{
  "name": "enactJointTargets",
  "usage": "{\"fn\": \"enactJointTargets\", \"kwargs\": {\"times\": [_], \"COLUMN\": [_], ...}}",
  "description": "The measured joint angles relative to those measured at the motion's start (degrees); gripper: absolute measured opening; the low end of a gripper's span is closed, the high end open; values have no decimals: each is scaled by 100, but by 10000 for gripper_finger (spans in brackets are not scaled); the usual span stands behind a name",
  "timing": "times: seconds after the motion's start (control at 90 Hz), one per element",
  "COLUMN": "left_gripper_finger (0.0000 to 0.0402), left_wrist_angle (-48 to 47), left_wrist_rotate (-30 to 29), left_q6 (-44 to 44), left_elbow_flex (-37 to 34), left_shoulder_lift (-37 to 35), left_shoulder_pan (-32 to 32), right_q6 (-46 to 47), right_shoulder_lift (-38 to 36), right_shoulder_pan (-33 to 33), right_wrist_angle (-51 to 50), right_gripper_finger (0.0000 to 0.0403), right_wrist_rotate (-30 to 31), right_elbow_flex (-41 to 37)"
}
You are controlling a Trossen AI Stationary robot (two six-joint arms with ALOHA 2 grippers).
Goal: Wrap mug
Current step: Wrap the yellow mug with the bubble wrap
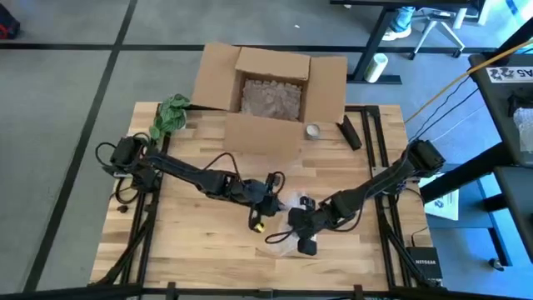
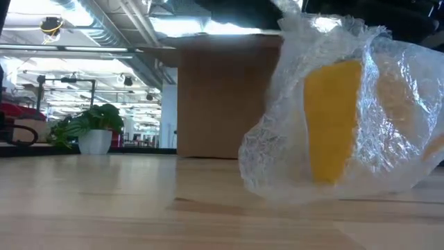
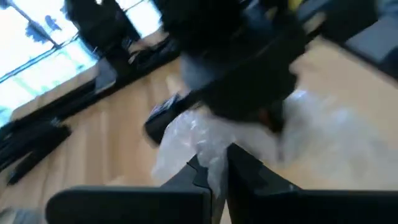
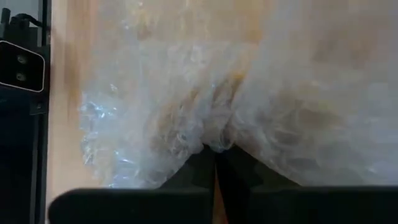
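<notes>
A: Where's the mug?

B: One yellow mug (image 2: 335,118), inside clear plastic wrap (image 2: 388,83), sitting on the table (image 1: 191,233) front of centre, between the two arms.

A: Claws?

B: Left claw (image 3: 216,169) is pinched together on a fold of the wrap. Right claw (image 4: 216,155) is clamped on the wrap too, fingers closed with film bunched between them. Both meet at the bundle, in the high view around (image 1: 287,218).

A: Room to move?

B: Front-left of the table is bare wood, open. The bundle sits inboard, not at any edge. One cardboard box (image 1: 271,92), flaps open, takes the middle of the far edge. One green potted plant at the far-left corner. One small round silver thing (image 1: 312,131) and one dark bar (image 1: 349,133) just right of the box front.

A: Any text?

B: "NETGEAR" on a black unit (image 1: 424,262) off the right front corner. Low view shows the potted plant (image 2: 94,128) at the table's far-left corner.
</notes>
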Motion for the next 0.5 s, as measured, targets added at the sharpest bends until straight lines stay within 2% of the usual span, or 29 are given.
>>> {"fn": "enactJointTargets", "kwargs": {"times": [0.322,0.5], "left_gripper_finger": [0,0], "left_wrist_angle": [28,31], "left_wrist_rotate": [154,215], "left_q6": [-14,-14], "left_elbow_flex": [0,0], "left_shoulder_lift": [0,0], "left_shoulder_pan": [-170,-165], "right_q6": [-14,-4], "right_shoulder_lift": [-4,-128], "right_shoulder_pan": [2,4], "right_wrist_angle": [-15,-144], "right_gripper_finger": [2,22], "right_wrist_rotate": [187,149], "right_elbow_flex": [2,2]}}
